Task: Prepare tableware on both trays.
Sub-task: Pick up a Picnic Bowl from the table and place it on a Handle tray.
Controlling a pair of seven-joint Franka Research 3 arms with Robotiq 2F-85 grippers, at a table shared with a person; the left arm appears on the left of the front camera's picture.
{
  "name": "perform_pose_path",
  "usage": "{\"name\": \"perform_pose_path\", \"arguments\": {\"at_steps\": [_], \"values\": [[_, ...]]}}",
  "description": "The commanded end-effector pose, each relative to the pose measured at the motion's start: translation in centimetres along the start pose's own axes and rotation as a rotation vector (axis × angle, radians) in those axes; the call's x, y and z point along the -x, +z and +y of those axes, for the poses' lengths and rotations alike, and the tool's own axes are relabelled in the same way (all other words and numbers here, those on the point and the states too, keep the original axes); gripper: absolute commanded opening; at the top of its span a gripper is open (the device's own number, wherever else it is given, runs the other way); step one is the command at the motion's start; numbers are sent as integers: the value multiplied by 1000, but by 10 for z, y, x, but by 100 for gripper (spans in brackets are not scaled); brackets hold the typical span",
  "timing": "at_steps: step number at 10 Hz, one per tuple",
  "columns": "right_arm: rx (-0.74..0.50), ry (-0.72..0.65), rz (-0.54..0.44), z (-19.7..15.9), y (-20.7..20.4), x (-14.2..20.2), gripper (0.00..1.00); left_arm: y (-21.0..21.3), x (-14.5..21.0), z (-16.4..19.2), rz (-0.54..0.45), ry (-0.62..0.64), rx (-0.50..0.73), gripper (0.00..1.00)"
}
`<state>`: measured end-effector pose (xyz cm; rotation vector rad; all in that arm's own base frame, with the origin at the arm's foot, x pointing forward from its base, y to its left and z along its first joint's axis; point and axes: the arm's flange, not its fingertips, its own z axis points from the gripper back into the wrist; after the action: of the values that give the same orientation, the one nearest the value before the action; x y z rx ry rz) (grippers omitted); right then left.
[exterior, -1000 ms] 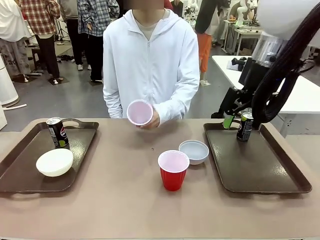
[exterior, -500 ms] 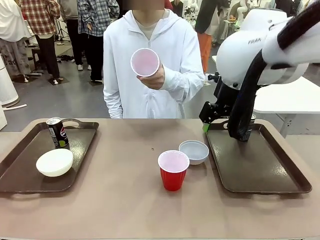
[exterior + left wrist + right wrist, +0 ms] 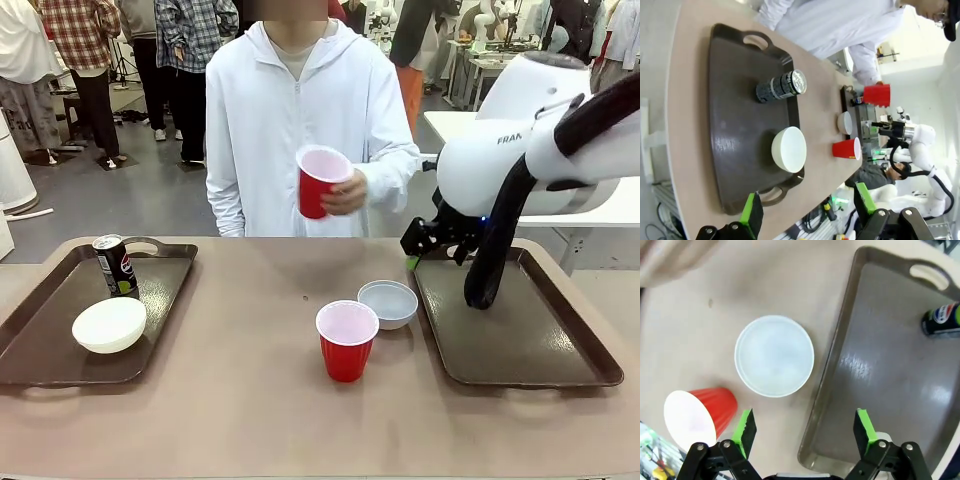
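The left tray carries a dark can and a cream-white bowl; the left wrist view looks down on that tray, can and bowl. My left gripper hangs open high above it, holding nothing. A red cup and a pale grey bowl stand mid-table. My right gripper is open and empty above the right tray's left rim, beside the grey bowl. A can stands on that tray. The person holds a second red cup upright at chest height.
The right tray has a bare middle and front. My right arm's white body looms over its far end. The person stands at the far edge. The table's front strip is bare.
My right arm has left the can on the right tray and swung left toward that tray's left edge. The person raised the cup, turned it upright and moved it right.
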<state>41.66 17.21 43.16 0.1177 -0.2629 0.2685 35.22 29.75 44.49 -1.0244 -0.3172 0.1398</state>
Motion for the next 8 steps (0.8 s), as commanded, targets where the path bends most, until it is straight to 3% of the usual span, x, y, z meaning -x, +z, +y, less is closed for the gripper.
{"name": "perform_pose_path", "arguments": {"at_steps": [1, 3, 5, 8], "values": [[-18, -4, 37, 5, -7, 8, 100, 4, -1, 1, -12, -17, 19, 96], [9, -18, 293, 23, 72, 79, 100, 4, -1, 1, -12, -17, 19, 96], [79, -62, 341, 11, 101, 105, 100, 4, -1, 1, -12, -17, 19, 96], [55, -86, 361, 6, 86, 100, 100, 4, -1, 1, -12, -17, 19, 96]]}}
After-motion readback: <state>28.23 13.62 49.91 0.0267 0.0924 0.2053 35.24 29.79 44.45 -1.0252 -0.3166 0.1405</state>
